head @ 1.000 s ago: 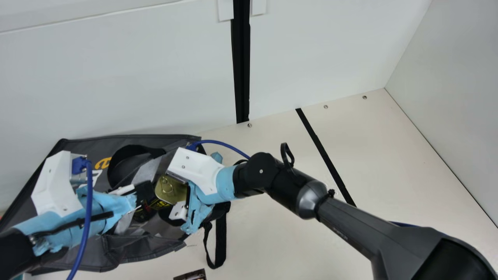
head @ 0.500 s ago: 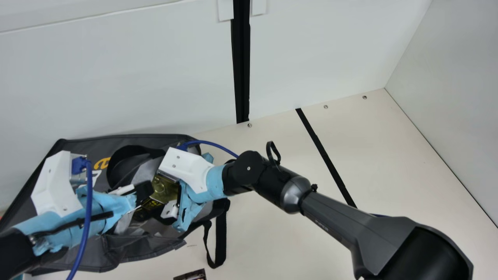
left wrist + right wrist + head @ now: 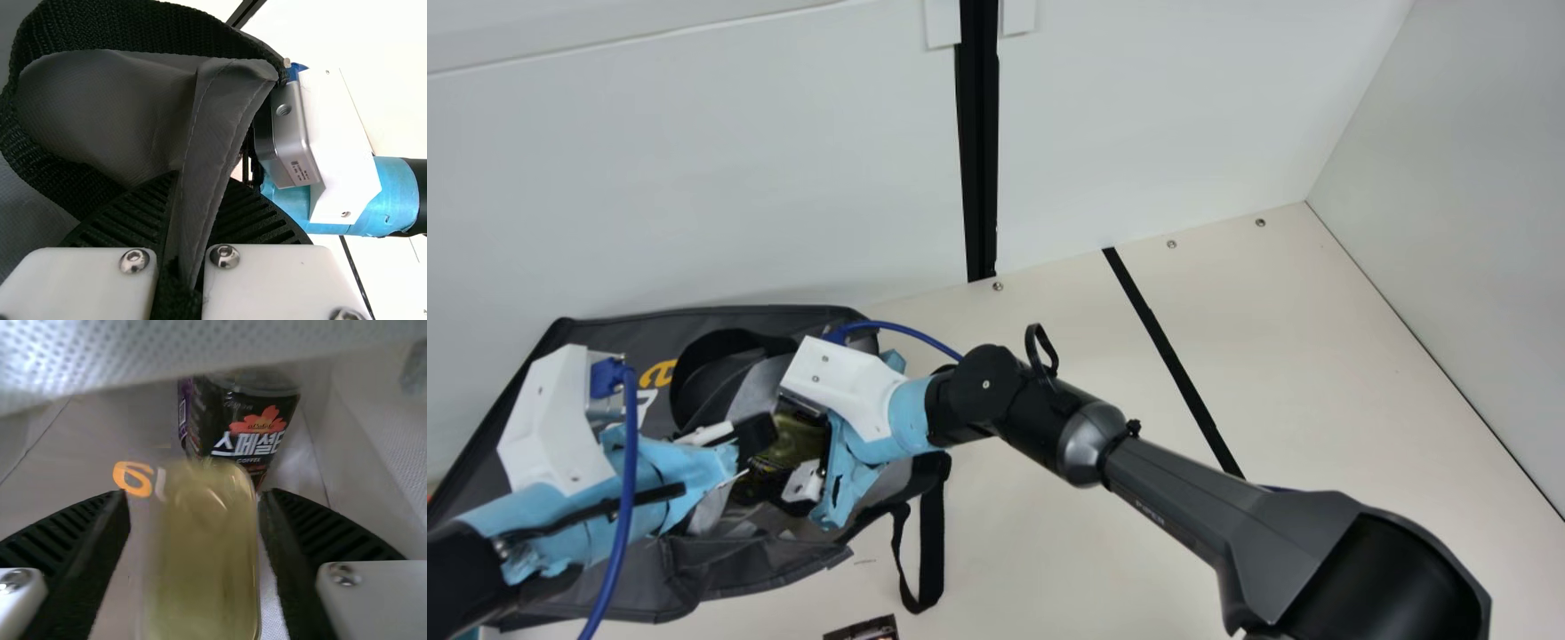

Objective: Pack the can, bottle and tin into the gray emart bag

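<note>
White walls are rising behind the cream table, where the gray emart bag is lying, its black strap trailing onto the tabletop. At the bag's mouth, my left gripper is clamping a fold of the fabric between its ribbed fingers. Reaching into the opening, my right gripper is holding its fingers apart, one on each side of the gold tin, with slim gaps showing beside it. Deeper in the bag, a dark container with a red flower is standing near the tin, purple showing on its side.
</note>
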